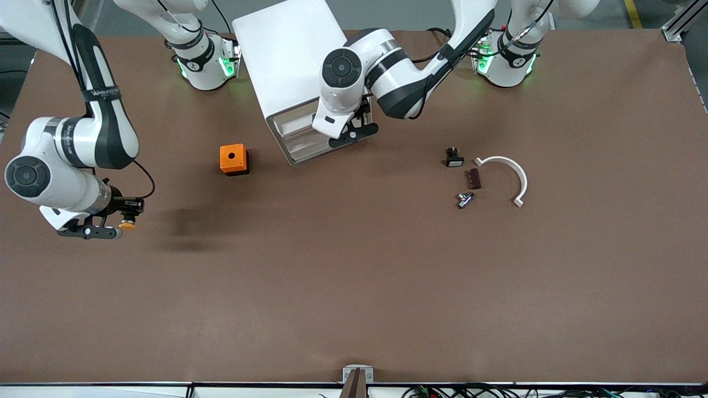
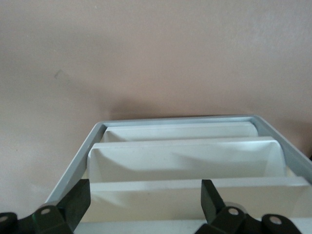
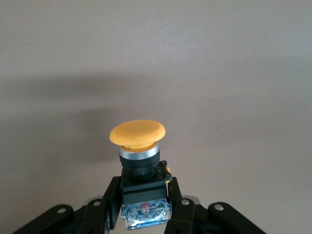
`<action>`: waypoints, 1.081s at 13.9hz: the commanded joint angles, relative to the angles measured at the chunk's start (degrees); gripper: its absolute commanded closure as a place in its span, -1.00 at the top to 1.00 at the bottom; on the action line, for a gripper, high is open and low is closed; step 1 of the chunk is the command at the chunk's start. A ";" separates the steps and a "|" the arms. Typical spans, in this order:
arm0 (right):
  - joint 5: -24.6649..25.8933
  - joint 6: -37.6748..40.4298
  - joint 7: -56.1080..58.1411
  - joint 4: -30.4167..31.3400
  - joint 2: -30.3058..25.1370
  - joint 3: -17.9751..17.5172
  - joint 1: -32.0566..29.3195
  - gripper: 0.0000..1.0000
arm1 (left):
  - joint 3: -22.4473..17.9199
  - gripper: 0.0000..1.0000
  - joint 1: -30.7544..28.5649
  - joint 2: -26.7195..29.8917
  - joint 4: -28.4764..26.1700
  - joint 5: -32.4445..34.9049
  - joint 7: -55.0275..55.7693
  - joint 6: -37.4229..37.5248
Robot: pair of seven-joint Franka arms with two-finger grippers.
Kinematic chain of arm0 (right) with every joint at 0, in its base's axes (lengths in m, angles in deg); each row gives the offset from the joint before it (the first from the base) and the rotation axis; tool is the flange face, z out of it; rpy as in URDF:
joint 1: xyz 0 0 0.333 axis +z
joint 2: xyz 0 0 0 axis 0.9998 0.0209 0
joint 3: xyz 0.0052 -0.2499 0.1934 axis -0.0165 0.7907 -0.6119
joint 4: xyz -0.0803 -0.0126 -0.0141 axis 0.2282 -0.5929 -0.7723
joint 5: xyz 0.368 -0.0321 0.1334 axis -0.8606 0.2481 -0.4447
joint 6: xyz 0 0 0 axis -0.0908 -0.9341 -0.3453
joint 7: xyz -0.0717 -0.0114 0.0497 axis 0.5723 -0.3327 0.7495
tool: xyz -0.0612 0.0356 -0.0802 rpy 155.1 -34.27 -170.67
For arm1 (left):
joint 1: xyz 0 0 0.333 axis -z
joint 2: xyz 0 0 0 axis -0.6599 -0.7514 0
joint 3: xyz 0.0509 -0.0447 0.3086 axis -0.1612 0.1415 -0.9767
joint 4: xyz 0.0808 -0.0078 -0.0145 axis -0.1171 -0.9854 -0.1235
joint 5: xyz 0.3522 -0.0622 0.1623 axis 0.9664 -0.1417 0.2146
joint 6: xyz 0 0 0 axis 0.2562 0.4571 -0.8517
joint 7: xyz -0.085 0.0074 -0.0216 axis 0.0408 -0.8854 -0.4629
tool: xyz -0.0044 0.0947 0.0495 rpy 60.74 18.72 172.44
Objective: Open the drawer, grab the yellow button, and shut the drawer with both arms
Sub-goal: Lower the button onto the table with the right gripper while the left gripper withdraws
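The right tool [image 1: 126,216] hangs over bare brown surface [image 1: 354,287] toward the right arm's end, clamped on the button [image 3: 138,151]. In the right wrist view its two black fingers [image 3: 104,204] pinch the button's black-and-blue body from either side, and the round orange cap stands clear past the fingertips, pointing away from the wrist. In the front view the same cap shows as a small orange dot at the tool's tip.

The left tool [image 1: 354,130] is at the front of the white cabinet [image 1: 290,61], level with its drawers. Its fingers [image 2: 73,202] are spread wide with nothing between them, and in the left wrist view they frame the stepped white trays. The drawers sit shut in the cabinet's front.

An orange cube with a hole [image 1: 233,159] rests on the surface just beside the cabinet, toward the right arm's end. Toward the left arm's end lie a small black part with a white face [image 1: 454,157], a dark brown block [image 1: 473,178], a small metal fitting [image 1: 465,199] and a curved white bracket [image 1: 506,177], grouped close together.
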 commanded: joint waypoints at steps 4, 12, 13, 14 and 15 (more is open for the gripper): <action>1.38 -4.82 2.80 -0.49 4.66 -1.07 -5.46 -0.43 | 1.72 1.00 1.46 0.56 -2.07 -0.26 1.31 -2.05; 5.86 -16.52 2.89 -2.59 14.06 -1.07 -11.17 -0.43 | 1.29 1.00 0.68 0.29 -1.81 -0.87 1.67 -1.70; 5.86 -16.87 2.89 -3.29 15.55 -1.07 -11.44 -0.42 | 1.28 1.00 -0.98 0.38 -1.64 -0.79 1.58 -1.70; 5.86 -17.14 2.89 -3.91 16.96 -1.07 -11.53 -0.41 | 1.28 1.00 -3.17 0.38 -1.11 -0.70 1.41 -1.70; 5.86 -17.31 2.89 -4.26 17.93 -1.07 -11.62 -0.40 | 1.19 1.00 -5.29 0.38 -0.67 -0.09 0.88 -1.70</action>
